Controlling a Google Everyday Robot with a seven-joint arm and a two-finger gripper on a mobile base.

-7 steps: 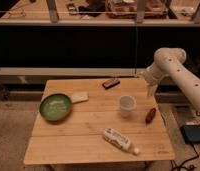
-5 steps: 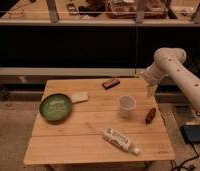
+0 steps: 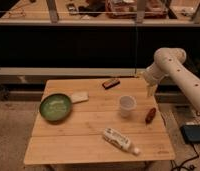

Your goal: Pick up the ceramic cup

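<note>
Camera view, from above and in front of a wooden table: the robot's gripper [image 3: 152, 90] hangs pointing down over the table's far right corner, at the end of a cream-coloured arm [image 3: 179, 75] that reaches in from the right edge. It holds nothing. It is set wide open.

Nearest to it, forward and to its left in the picture, the ceramic cup [image 3: 127, 105] stands upright on the right half of the table [image 3: 83, 145], apart from the gripper and untouched by it. The cup is small, white and open at the top.

Just right of the cup, near the table's right edge, lies a small reddish-brown object [image 3: 150, 115], apart from the cup. A dark flat bar [image 3: 111, 83] lies near the far edge, to the left of the gripper.

Toward the near edge, a white bottle with a label [image 3: 120, 140] lies on its side, set at a slant with its narrow end pointing to the near right. On the left half sit a green bowl [image 3: 55, 107] and, just beside its far right rim, a pale rectangular block [image 3: 79, 96].

On the floor to the right of the table, below the arm, rests a dark box [image 3: 193, 133].
</note>
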